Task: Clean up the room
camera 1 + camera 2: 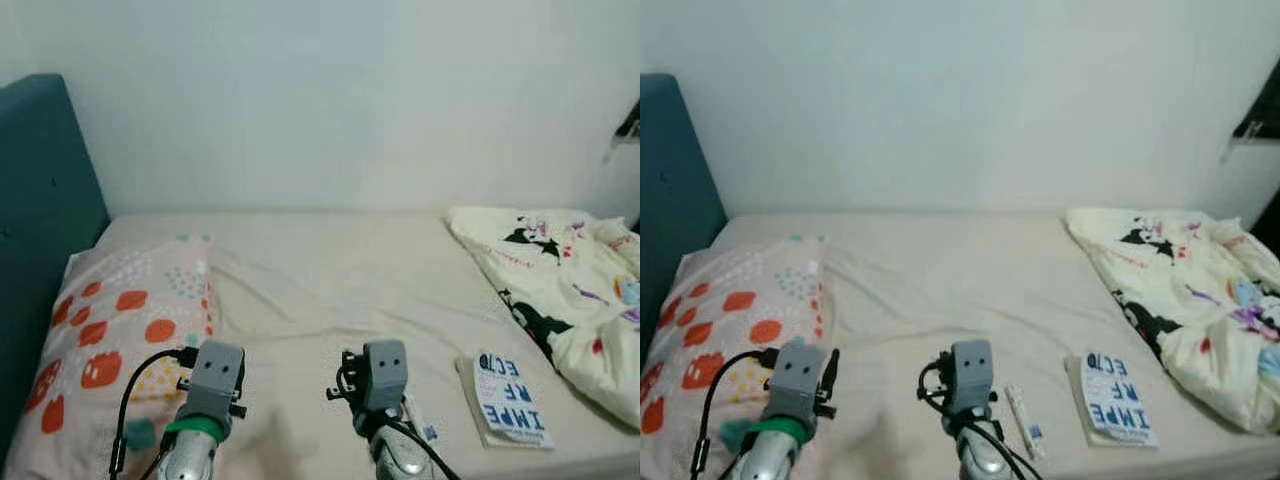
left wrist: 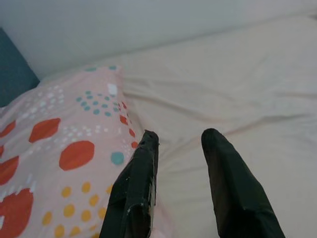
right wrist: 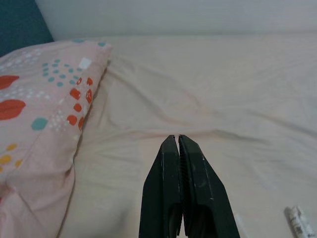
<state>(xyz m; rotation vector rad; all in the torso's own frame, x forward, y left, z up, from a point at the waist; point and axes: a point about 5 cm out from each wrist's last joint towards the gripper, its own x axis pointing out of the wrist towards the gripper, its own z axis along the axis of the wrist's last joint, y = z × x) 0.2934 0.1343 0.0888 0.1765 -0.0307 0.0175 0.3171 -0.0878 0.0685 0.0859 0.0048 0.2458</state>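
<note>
We see the pink pillow [image 1: 110, 330] run off the picture's left and bottom edges, and our left arm [image 1: 200, 420] covers part of its near corner. The teal headboard [image 1: 40, 230] is cut at the left edge. The patterned blanket [image 1: 570, 290] runs off the right side, so we cannot tell how far it spreads. A dark object [image 1: 628, 125] at the right edge is too cropped for us to name. The book [image 1: 508, 398] lies upside down to us, its smaller cover lettering unreadable. The slim white tube [image 1: 1024, 421] has print too small to read; our right arm [image 1: 385, 420] hides part of it in the left eye view.
</note>
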